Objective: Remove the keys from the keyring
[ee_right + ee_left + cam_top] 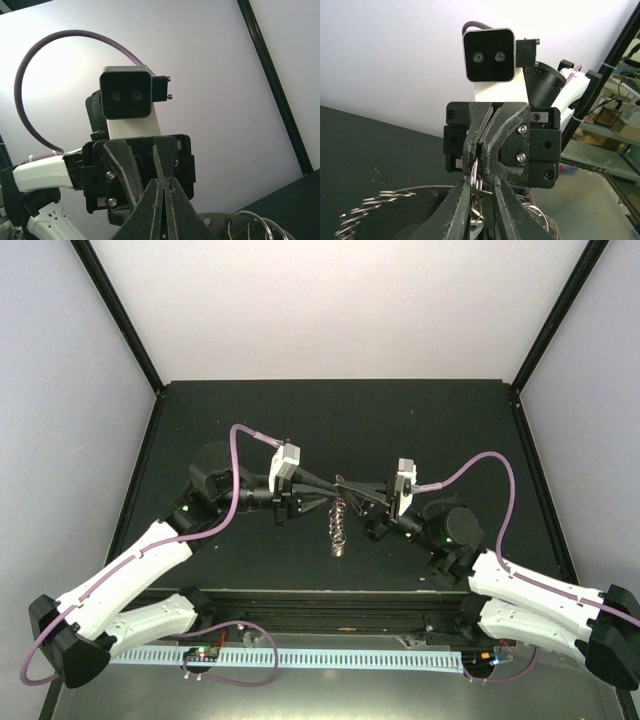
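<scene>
The keyring (340,525) hangs on edge above the middle of the table, under the spot where both grippers meet. Its flat grey disc (395,192) fringed with wire loops lies low left in the left wrist view, and low right (225,222) in the right wrist view. My right gripper (345,483) (481,145) (164,182) is shut on a wire loop at the ring's top. My left gripper (328,502) (482,180) faces it tip to tip, its jaws narrow but still apart around that loop. I cannot pick out the keys among the loops.
The black table (250,430) is walled by white panels with black corner posts (120,310). A pale slotted rail (330,655) runs along the near edge between the arm bases. Shelving (620,125) stands beyond the table's side.
</scene>
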